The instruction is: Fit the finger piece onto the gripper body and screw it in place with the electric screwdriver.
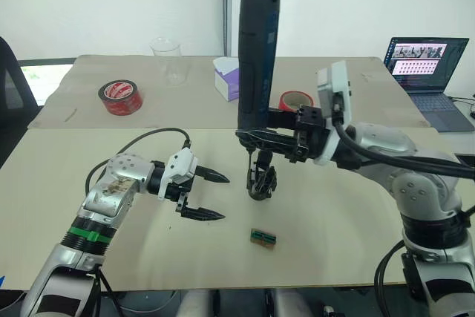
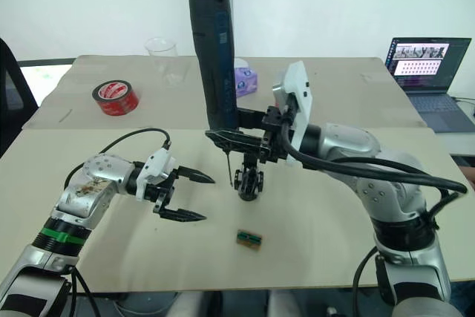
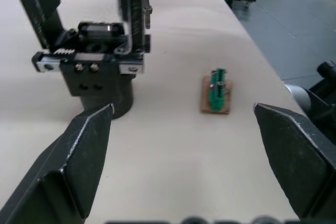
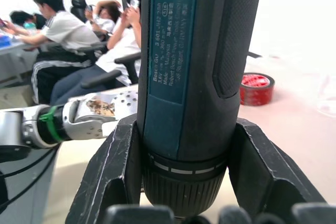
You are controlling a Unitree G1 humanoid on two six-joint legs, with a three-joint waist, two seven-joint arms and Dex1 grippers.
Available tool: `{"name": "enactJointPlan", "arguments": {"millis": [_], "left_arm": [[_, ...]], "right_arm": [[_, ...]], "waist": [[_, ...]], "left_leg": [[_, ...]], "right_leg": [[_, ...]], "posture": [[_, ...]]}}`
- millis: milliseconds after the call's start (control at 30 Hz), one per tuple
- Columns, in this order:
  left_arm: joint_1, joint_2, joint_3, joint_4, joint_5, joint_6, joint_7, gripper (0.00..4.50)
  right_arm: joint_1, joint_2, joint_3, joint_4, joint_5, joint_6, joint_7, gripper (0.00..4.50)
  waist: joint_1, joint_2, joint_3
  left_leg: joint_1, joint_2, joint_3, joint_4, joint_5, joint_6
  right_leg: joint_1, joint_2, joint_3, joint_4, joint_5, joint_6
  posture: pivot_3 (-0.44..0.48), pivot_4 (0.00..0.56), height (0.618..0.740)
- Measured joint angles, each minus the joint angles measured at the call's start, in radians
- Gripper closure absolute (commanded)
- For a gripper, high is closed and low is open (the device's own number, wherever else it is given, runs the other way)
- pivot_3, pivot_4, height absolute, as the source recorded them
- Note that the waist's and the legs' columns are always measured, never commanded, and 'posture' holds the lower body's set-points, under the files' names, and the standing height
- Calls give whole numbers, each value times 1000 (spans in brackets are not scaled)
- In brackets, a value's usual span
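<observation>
The gripper body stands upright mid-table, also seen close up in the left wrist view. Two black fingers rise from it, and I cannot tell whether one is the finger piece. My right gripper is shut on the electric screwdriver, held upright, with its thin bit pointing down beside the top of the body. In the right wrist view the fingers clamp the screwdriver's barrel. My left gripper is open just left of the body, not touching it.
A small green-brown tray lies in front of the body. At the back are a red tape roll, a clear cup, a tissue box, another tape roll and a laptop. People sit beyond.
</observation>
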Motion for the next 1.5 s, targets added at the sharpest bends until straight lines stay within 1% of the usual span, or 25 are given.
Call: {"name": "enactJointPlan", "arguments": {"millis": [333,667,967,1500], "left_arm": [[-90,-80,-11,210,77,-135,-16,0],[-156,-162,-21,352,135,-221,-18,0],[-163,-188,-20,377,158,-256,-10,0],[-180,-193,-20,376,161,-240,-8,0]], "right_arm": [[-16,14,29,43,-144,0,70,2612],[-16,27,29,54,-198,0,125,2612],[-16,22,27,55,-223,0,154,2612],[-4,32,22,55,-231,4,150,2612]], "waist": [[-1,0,0],[-2,0,0],[-7,0,0],[-8,0,0]], "left_leg": [[0,0,0,1,0,0],[0,0,-1,1,0,0],[0,0,-1,1,0,0],[0,0,-1,1,0,0]], "right_leg": [[0,0,0,1,0,0],[0,0,0,1,0,0],[0,0,0,1,0,0],[0,0,0,1,1,0]], "posture": [[0,150,740],[0,150,740],[0,150,740],[0,150,740]]}}
